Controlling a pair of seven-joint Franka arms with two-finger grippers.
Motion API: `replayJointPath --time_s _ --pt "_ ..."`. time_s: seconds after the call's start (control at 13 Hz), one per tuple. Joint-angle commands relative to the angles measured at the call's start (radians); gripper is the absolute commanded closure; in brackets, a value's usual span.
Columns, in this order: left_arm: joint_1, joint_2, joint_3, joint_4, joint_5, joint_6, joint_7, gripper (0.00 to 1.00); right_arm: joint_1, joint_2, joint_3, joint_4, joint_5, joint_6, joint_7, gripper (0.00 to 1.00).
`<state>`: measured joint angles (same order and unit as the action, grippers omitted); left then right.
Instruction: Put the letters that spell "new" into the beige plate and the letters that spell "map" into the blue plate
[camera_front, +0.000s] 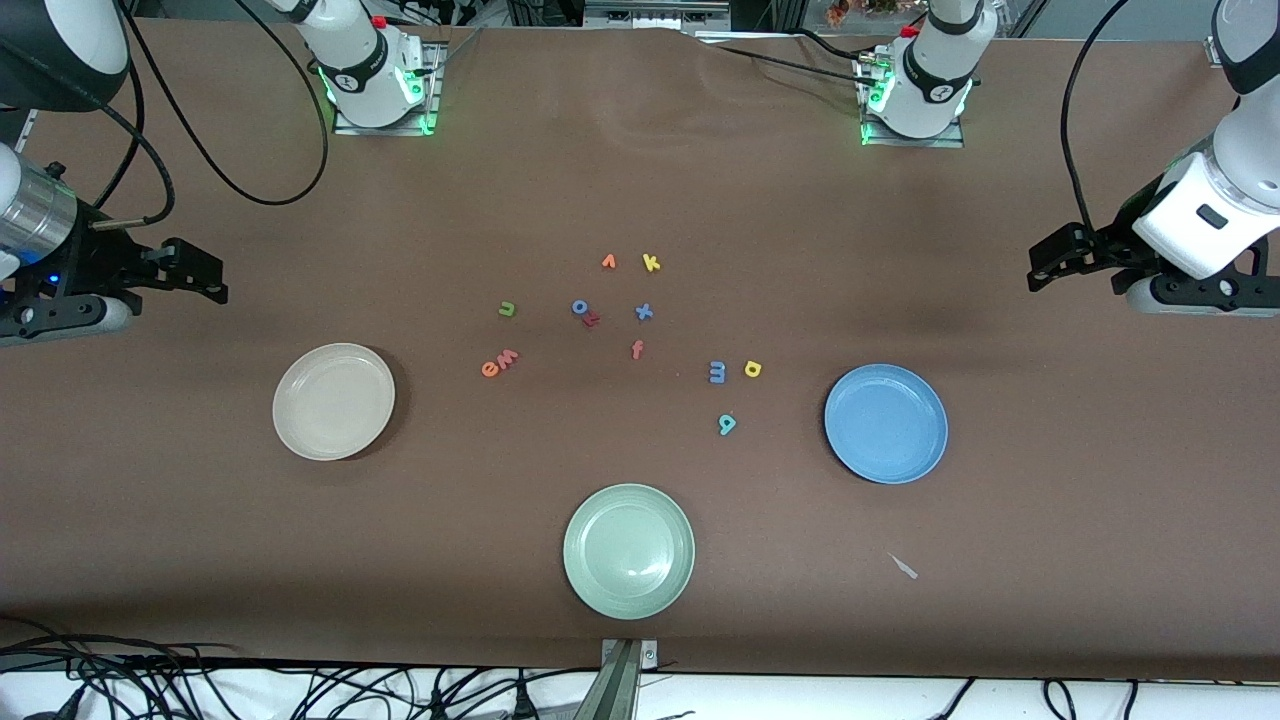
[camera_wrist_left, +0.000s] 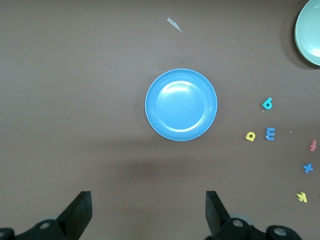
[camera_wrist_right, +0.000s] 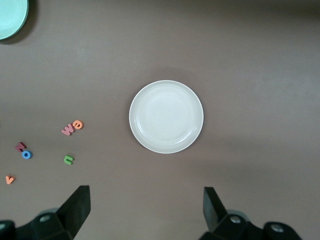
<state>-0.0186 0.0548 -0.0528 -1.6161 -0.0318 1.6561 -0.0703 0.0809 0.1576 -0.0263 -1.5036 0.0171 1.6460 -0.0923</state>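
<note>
1. The left gripper (camera_front: 1040, 272) hangs in the air over the bare brown table (camera_front: 1100, 480) near the edge at the left arm's end, jaws spread wide with nothing between them; the arm waits.
2. The right gripper (camera_front: 212, 280) hangs over the table near the edge at the right arm's end, jaws likewise spread and empty; this arm waits too.
3. The blue plate (camera_front: 886, 460) lies flat and empty toward the left arm's end of the table.
4. The beige plate (camera_front: 333, 440) lies flat and empty toward the right arm's end.
5. A pale green plate (camera_front: 628, 590) sits near the middle of the table's edge closest to the front camera, also empty.
6. The olive-green n (camera_front: 507, 309), the orange e (camera_front: 490, 369) and the pinkish-red w (camera_front: 507, 357) lie on the table beside the beige plate, toward the centre; e and w seem to touch.
7. The blue m (camera_front: 717, 372) and yellow a (camera_front: 753, 369) lie just beside each other near the blue plate, with the teal p (camera_front: 727, 424) nearer the front camera than both.
8. At the table's centre lie an orange v (camera_front: 608, 262), a yellow k (camera_front: 651, 263), a blue o (camera_front: 580, 307) touching a small reddish letter (camera_front: 592, 319) that is hard to read, a blue x (camera_front: 644, 312) and a red-orange f (camera_front: 637, 349).
9. A small pale scrap (camera_front: 904, 566) lies on the table, nearer the front camera than the blue plate.
</note>
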Motion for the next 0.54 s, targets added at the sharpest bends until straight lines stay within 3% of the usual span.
replayJointPath --time_s 0.0,0.46 --pt "0.005 0.013 -0.002 0.030 -0.014 -0.018 0.001 0.00 0.000 -0.007 0.005 0.000 0.000 0.008 0.005 0.00" --pt "0.006 0.013 -0.002 0.030 -0.013 -0.018 0.004 0.00 0.000 -0.007 0.003 0.002 -0.003 0.009 -0.007 0.00"
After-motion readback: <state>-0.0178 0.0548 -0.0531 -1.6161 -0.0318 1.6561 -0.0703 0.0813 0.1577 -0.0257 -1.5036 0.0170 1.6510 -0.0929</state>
